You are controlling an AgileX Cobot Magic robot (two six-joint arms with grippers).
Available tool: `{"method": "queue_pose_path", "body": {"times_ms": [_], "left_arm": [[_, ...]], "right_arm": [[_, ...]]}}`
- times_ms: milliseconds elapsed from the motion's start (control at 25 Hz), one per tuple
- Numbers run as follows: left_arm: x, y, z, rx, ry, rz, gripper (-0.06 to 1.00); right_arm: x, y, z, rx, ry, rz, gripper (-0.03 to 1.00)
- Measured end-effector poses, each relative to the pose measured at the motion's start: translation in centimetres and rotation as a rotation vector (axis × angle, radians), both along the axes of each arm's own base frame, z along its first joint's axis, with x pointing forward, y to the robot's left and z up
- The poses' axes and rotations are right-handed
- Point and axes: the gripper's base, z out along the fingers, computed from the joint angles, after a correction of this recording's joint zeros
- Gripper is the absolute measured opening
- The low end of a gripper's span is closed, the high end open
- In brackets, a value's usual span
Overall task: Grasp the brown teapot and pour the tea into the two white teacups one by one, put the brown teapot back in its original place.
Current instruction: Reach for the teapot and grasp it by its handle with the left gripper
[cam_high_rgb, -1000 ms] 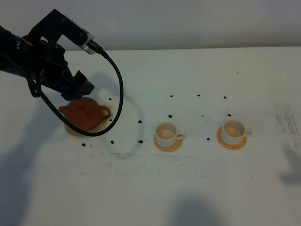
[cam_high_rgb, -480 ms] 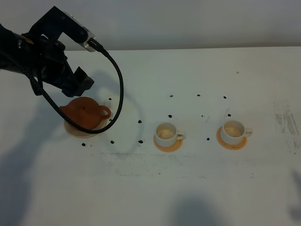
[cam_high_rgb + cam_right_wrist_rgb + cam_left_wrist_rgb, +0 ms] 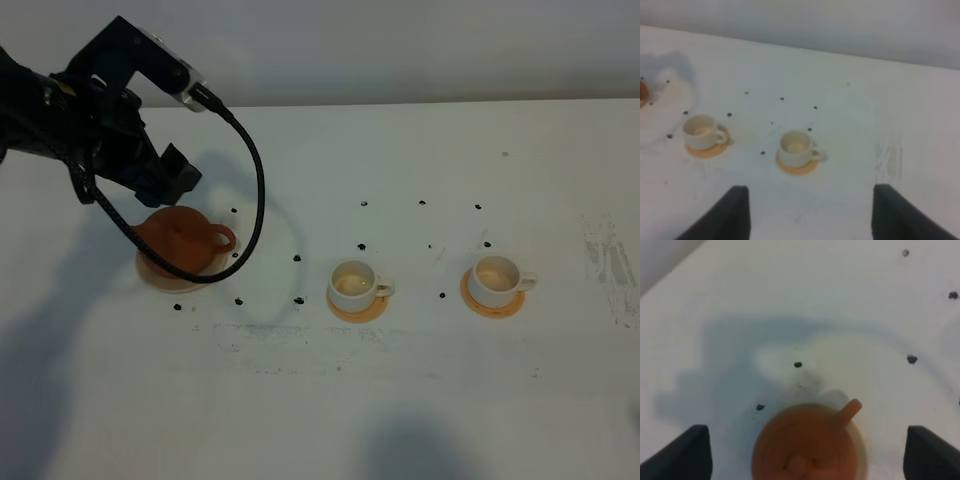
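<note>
The brown teapot (image 3: 182, 240) sits upright on its pale beige coaster (image 3: 165, 279), the original place, at the left of the table. My left gripper (image 3: 166, 184) hovers just above and behind it, open and holding nothing. In the left wrist view the teapot (image 3: 807, 447) lies between the wide-apart fingertips of the left gripper (image 3: 807, 440). The two white teacups (image 3: 352, 283) (image 3: 495, 277) stand on orange coasters at centre and right, seen again in the right wrist view (image 3: 700, 131) (image 3: 795, 147). My right gripper (image 3: 815, 210) is open, well back from the cups.
A black cable (image 3: 255, 200) loops from the left arm over the table beside the teapot. Small black marks (image 3: 297, 259) dot the white tabletop around the teapot and cups. A scuffed patch (image 3: 605, 260) lies near the right edge.
The left arm has drawn back and up a little from the teapot, which stays on its coaster. A shadow at the lower right edge has slid out of view.
</note>
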Motion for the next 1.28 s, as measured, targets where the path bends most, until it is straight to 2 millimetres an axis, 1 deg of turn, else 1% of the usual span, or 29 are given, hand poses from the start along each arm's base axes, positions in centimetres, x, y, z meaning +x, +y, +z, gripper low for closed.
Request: {"method": "queue_pose_path", "body": {"times_ms": [120,240,360,520,640,760,880,1080,1280], "left_arm": [[0.3,-0.6,-1.0,0.012,0.015,-0.022,0.73],[0.5,-1.3,-1.7,0.020,0.011,-0.041,0.73],[0.7,-1.8,-2.1,0.029,-0.003,-0.052,0.73],[0.9,-2.0,-2.6,0.041,-0.004,-0.059,0.73],[1.0,-2.0,-2.8,0.043,-0.006,-0.058,0.73],[1.0,-2.5,-3.1,0.046,-0.003,-0.069,0.73],[0.8,-3.4,-3.7,0.050,0.005,-0.092,0.73],[0.8,-5.0,-4.4,0.053,-0.011,-0.124,0.73],[0.9,-5.0,-5.0,0.061,-0.004,-0.126,0.73]], "right_arm": [[-0.4,-0.1,-1.4,-0.003,0.003,-0.002,0.51],[-0.9,-0.2,-1.5,0.002,-0.026,-0.002,0.51],[-1.0,-0.2,-1.6,0.001,-0.023,-0.001,0.51],[-1.2,-0.4,-2.0,-0.011,0.030,-0.015,0.51],[-1.1,-0.6,-2.9,-0.027,0.093,-0.040,0.51],[-1.1,-0.6,-3.0,-0.021,0.102,-0.045,0.51],[-1.1,-0.7,-3.0,-0.016,0.105,-0.053,0.51],[-1.0,-1.2,-3.1,-0.003,0.111,-0.134,0.51],[-0.9,-1.4,-3.1,-0.005,0.111,-0.155,0.51]]}}
